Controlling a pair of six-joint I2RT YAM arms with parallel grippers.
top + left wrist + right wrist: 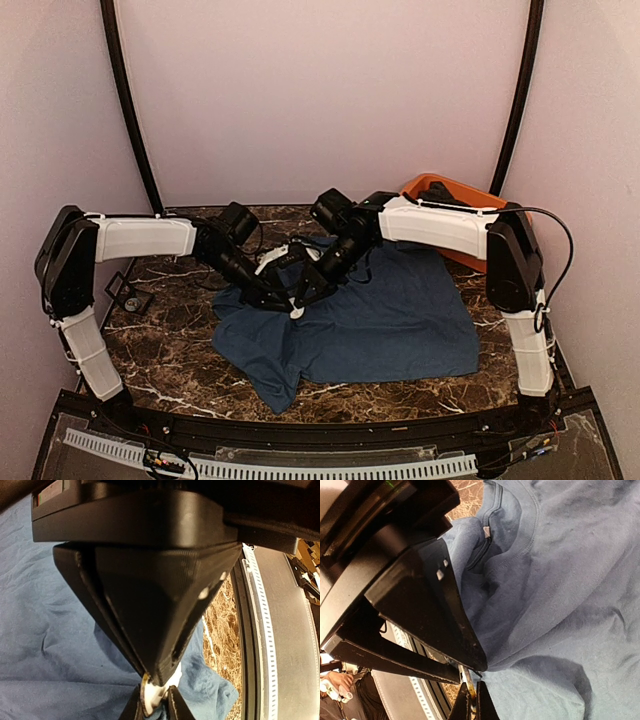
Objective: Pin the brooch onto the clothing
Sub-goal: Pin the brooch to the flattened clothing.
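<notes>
The clothing, a dark navy T-shirt, lies spread on the marble table. Both grippers meet over its left part. The brooch shows as a small white spot between them. My left gripper, part open, holds the brooch, a white disc with a gold rim at its tips. My right gripper is shut, tips together on the brooch's thin metal pin, right against a fold of the shirt. The shirt's collar lies beyond.
An orange tub with dark contents stands at the back right, behind the right arm. A small black object sits on the table's left side. The slotted front rail runs along the near edge past bare marble.
</notes>
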